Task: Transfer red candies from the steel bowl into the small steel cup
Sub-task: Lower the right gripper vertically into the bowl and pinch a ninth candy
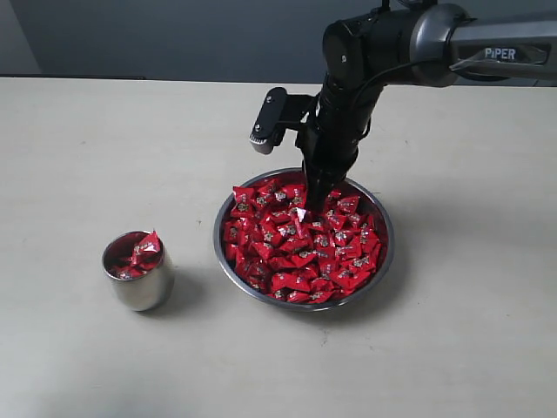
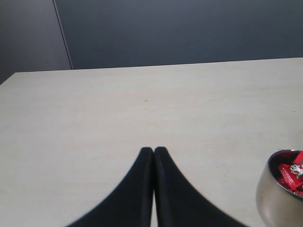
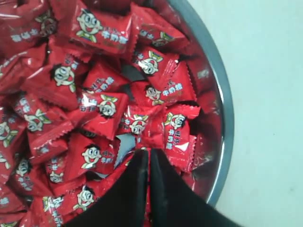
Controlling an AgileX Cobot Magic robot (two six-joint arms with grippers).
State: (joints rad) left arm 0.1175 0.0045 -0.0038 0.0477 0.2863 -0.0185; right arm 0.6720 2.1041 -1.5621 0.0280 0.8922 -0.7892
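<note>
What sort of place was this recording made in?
Probably a robot test bench rather than a kitchen: pale tabletop, plain dark grey wall behind, and a black-and-grey robot arm over a wide steel bowl of red-wrapped candies.

Glossy plastic-wrapped red candies (image 1: 300,239) lie in the polished steel bowl (image 1: 219,257) on a matt table (image 1: 104,139).

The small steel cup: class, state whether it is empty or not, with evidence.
Not empty: the small steel cup stands upright with red candies inside, one poking above its rim.
</note>
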